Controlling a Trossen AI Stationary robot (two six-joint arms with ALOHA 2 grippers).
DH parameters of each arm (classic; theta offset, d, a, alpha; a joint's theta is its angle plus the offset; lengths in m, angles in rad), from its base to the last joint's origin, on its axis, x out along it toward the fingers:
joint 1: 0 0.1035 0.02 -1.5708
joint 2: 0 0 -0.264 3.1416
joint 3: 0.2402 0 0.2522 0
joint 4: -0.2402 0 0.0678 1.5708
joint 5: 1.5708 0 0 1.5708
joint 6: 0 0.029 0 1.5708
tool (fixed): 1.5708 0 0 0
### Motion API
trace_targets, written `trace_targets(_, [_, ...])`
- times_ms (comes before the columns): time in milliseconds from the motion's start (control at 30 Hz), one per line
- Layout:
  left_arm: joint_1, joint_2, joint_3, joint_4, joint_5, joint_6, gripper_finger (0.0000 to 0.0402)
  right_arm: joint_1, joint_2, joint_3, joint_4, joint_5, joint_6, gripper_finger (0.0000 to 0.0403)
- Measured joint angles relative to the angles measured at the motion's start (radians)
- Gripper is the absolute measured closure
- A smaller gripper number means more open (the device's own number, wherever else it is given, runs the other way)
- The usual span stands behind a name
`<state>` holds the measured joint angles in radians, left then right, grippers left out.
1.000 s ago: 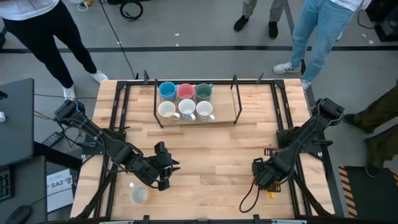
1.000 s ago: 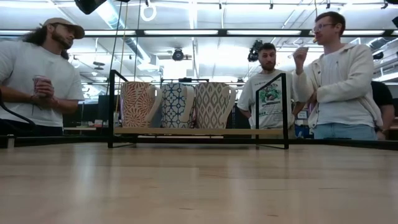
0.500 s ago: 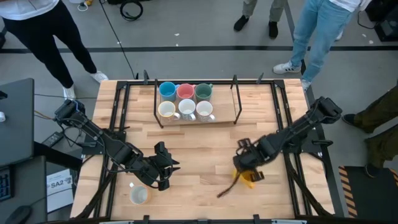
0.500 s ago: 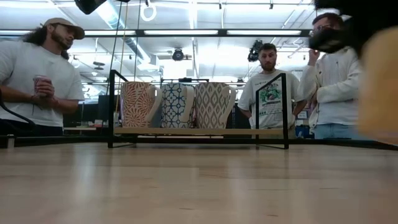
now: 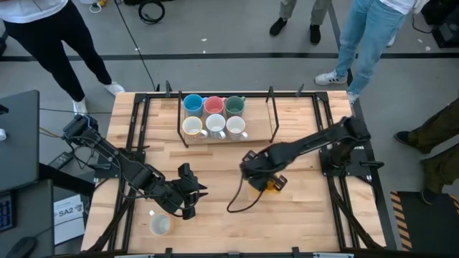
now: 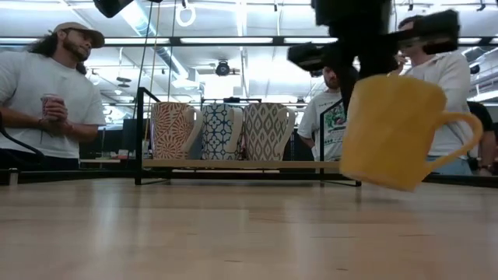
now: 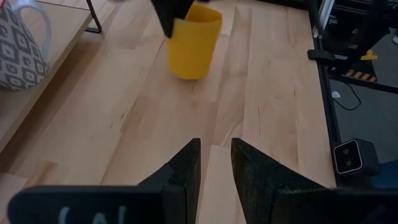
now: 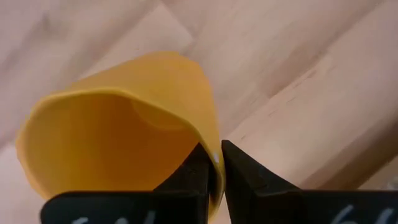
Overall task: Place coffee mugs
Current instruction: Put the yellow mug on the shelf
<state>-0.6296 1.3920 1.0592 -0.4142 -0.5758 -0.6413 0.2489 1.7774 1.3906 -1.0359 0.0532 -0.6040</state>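
Mugs are what I'm sorting, and the orange mug [image 6: 398,131] is the one in play: my right tool [image 8: 214,163] is clenched on its rim, one finger inside the wall and one outside, so it hangs clear of the bench [image 5: 222,179] with its mouth up, slightly tilted, handle away from the fingers. From above it sits right of centre, near side of the rack [image 5: 226,137], well apart from it. A rim pinch like this leaves the base free for setting down, which I judge is the point of the hold.

Six mugs already stand on the rack in two rows of three, packed at its left, with bare shelf at the right. That gap is where I'd expect this mug to go.

One white mug [image 5: 159,225] waits at the near left edge of the bench. My left tool [image 7: 214,163] hovers just beside it over the bench, fingers slightly parted and grasping nothing, probably staged for that pick.
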Motion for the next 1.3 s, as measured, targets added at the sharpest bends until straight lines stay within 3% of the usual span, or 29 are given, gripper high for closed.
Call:
trace_targets(300, [0.0, 0.0, 0.0, 0.0, 0.0, 0.0, 0.0306, -0.015, 0.205, 0.249, -0.195, 0.042, -0.327, 0.037])
trace_targets(567, [0.0, 0.0, 0.0, -0.001, 0.0, 0.0, 0.0306, 0.007, 0.278, 0.303, -0.203, 0.183, -0.487, 0.0368])
trace_targets(833, [0.0, 0.0, 0.0, -0.002, 0.0, 0.001, 0.0306, 0.007, 0.28, 0.302, -0.202, 0.186, -0.489, 0.0365])
trace_targets(1300, [0.0, 0.0, 0.0, -0.002, 0.0, 0.001, 0.0306, 0.007, 0.28, 0.3, -0.191, 0.192, -0.417, 0.0312])
